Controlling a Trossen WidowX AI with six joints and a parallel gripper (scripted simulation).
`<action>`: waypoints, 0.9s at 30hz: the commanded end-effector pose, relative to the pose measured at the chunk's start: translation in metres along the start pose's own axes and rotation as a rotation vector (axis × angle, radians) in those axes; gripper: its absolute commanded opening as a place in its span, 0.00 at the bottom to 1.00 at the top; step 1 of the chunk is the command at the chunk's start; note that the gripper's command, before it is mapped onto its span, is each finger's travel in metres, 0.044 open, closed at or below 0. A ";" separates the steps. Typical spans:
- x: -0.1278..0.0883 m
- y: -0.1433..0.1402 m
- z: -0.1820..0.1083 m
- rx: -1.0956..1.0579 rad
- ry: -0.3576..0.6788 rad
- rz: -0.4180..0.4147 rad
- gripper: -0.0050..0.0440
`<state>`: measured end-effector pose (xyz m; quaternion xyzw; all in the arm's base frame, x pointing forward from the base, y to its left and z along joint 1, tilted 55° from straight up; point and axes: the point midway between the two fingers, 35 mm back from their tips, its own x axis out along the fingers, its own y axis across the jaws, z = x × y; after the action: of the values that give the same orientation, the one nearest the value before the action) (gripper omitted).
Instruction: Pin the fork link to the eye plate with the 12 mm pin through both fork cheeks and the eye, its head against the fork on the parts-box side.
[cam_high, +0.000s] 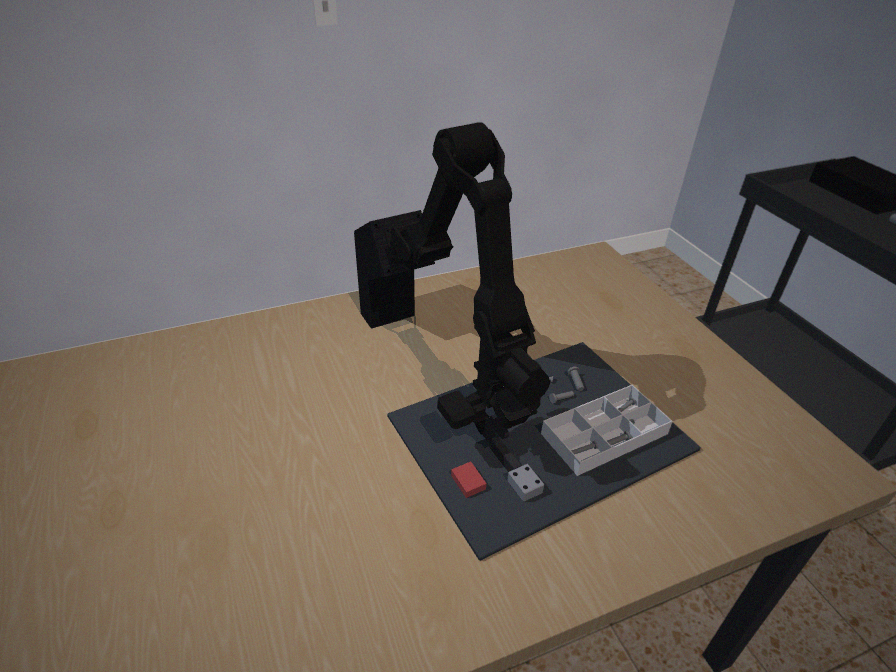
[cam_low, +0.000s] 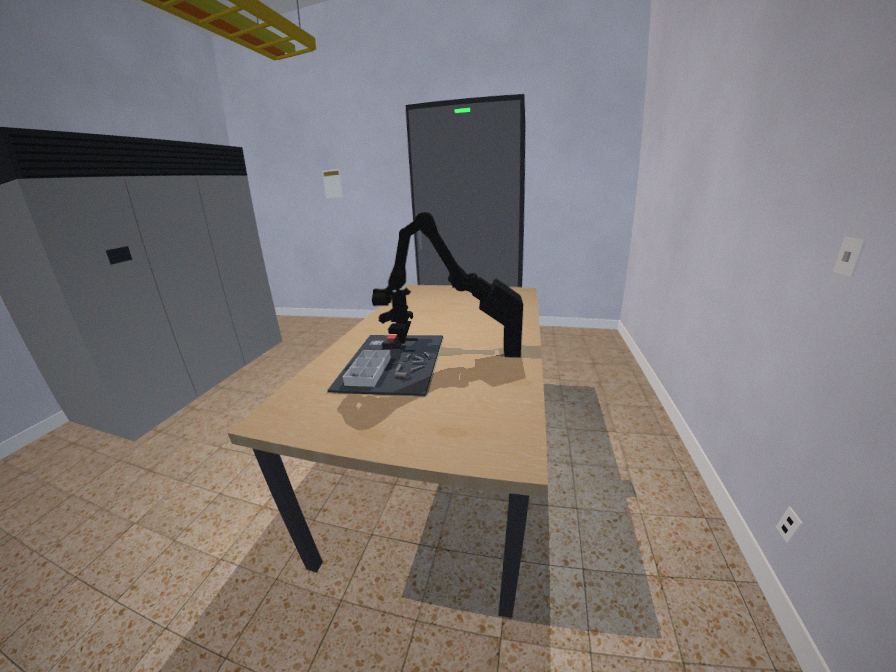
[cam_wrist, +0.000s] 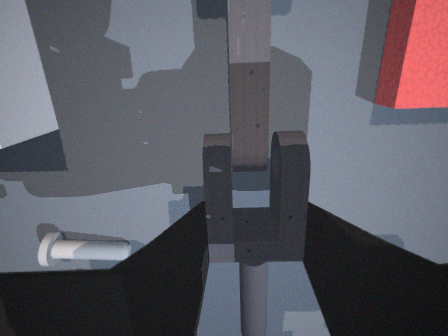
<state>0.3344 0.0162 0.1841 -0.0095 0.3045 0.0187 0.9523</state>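
Note:
In the wrist view my gripper (cam_wrist: 251, 209) is shut on the dark grey fork link (cam_wrist: 256, 197), its two cheeks pointing away from me. The eye plate (cam_wrist: 249, 85), a long grey bar, runs from the top of the view and its rounded end sits between the two fork cheeks. A light grey headed pin (cam_wrist: 82, 248) lies on the dark mat to the left, apart from the fork. In the top view the gripper (cam_high: 499, 434) hangs low over the mat (cam_high: 542, 448), and the arm hides the fork and plate. Two more pins (cam_high: 568, 386) lie behind the parts box.
A white parts box (cam_high: 606, 426) with several compartments holding pins stands to the right of the gripper. A red block (cam_high: 468, 478) and a light grey block with holes (cam_high: 526, 482) sit at the mat's near side. The red block also shows in the wrist view (cam_wrist: 415, 52).

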 end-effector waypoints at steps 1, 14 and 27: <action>-0.004 0.000 0.008 0.001 -0.022 -0.002 0.00; -0.004 0.000 0.008 0.001 -0.022 -0.002 0.00; -0.003 0.000 0.008 0.001 -0.024 -0.002 0.00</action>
<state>0.3353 0.0163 0.1825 -0.0096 0.3061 0.0186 0.9518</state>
